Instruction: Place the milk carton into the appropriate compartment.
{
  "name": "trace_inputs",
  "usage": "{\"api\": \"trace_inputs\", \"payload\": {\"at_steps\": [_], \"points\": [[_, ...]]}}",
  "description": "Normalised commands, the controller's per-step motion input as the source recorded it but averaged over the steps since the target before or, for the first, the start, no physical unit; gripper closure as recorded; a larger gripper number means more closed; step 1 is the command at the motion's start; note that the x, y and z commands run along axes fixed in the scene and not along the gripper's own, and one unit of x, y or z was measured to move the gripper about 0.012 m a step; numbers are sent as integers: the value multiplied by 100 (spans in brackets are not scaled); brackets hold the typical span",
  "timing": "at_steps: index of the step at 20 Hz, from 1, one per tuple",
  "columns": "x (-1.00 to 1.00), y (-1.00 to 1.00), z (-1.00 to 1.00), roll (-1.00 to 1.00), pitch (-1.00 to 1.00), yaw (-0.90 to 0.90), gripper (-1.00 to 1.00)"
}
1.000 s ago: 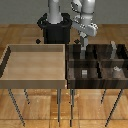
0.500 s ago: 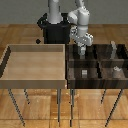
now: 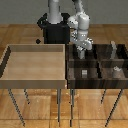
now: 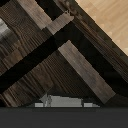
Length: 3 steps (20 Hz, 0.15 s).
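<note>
My gripper [image 3: 81, 49] hangs low over the back-left compartment of the dark partitioned tray [image 3: 95, 62], at the exterior view's right. In the wrist view the milk carton [image 4: 60, 101] shows as a small grey-white piece close under the camera, and the gripper looks shut on it. Dark wooden partitions [image 4: 75, 60] cross beneath it. In the exterior view the fingers mostly hide the carton.
A large light wooden tray [image 3: 35, 80] stands at the exterior view's left, against the dark tray. Small grey items sit in the dark tray's compartments: one front-left [image 3: 84, 73], one front-right [image 3: 116, 70], one back-right [image 3: 114, 48]. Both trays stand on thin metal legs.
The arm has swung slightly towards the exterior view's left and come down, bringing the gripper closer to the back-left compartment of the dark tray.
</note>
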Motion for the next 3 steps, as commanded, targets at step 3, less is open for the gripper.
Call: {"api": "trace_inputs", "payload": {"at_steps": [3], "points": [[0,0,0,0,0,0,-100]]}}
